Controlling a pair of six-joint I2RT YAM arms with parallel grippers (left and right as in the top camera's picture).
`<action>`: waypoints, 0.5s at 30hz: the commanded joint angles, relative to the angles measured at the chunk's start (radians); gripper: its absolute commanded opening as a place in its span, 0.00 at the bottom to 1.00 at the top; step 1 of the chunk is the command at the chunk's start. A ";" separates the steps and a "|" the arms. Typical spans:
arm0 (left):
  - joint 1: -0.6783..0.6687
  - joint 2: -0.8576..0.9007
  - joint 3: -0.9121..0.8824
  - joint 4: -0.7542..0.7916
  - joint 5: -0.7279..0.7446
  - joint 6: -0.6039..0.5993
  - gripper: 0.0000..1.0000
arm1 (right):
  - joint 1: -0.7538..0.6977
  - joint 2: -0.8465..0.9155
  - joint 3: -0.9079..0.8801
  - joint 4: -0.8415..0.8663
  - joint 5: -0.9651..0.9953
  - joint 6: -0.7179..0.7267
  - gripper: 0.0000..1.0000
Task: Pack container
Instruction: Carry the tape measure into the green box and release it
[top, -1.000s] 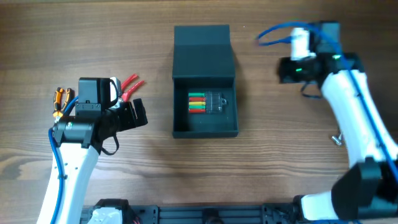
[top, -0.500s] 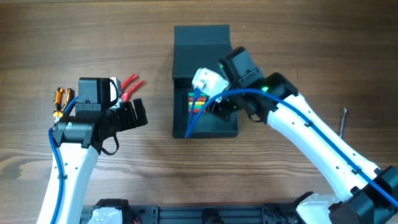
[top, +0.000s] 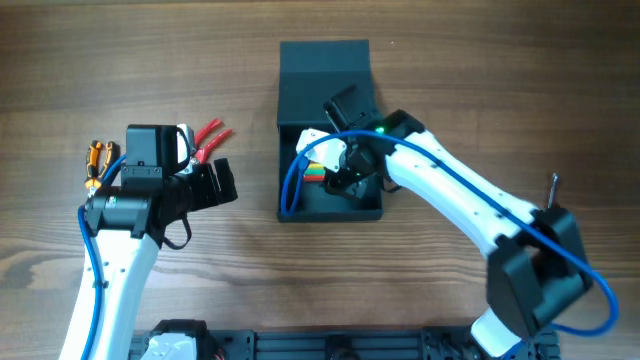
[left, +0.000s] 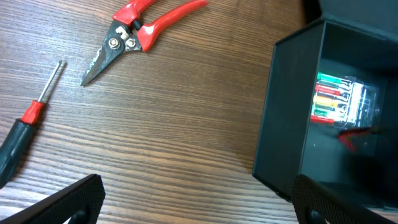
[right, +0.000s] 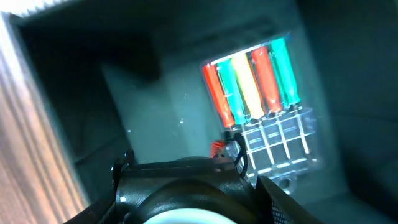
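The dark teal-grey container (top: 330, 212) stands open at mid-table, its flap lid (top: 325, 70) folded back. Inside lies a clear case of coloured bits (top: 316, 170), also seen in the left wrist view (left: 339, 102) and the right wrist view (right: 255, 81). My right gripper (top: 340, 182) is just above the container, shut on a black rounded object with a white face (right: 186, 199), close beside the bit case. My left gripper (top: 222, 183) is open and empty over bare wood, left of the container (left: 283, 124).
Red-handled pliers (top: 210, 135) lie left of the container, also in the left wrist view (left: 140, 28). A red and black screwdriver (left: 25, 124) lies further left. An orange-handled tool (top: 95, 158) sits at the far left. A thin metal tool (top: 552, 190) lies at the right.
My right arm swung from the back right of the table over to the container and lowered toward it. The left arm has not moved.
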 joint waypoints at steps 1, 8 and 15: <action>0.004 -0.004 0.017 0.002 0.020 -0.016 1.00 | -0.012 0.080 0.010 0.023 0.003 -0.019 0.07; 0.004 -0.004 0.017 0.001 0.019 -0.016 1.00 | -0.013 0.124 0.008 0.042 0.002 -0.017 0.51; 0.004 -0.004 0.017 0.000 0.019 -0.016 1.00 | -0.013 0.124 0.007 0.055 0.002 -0.016 0.60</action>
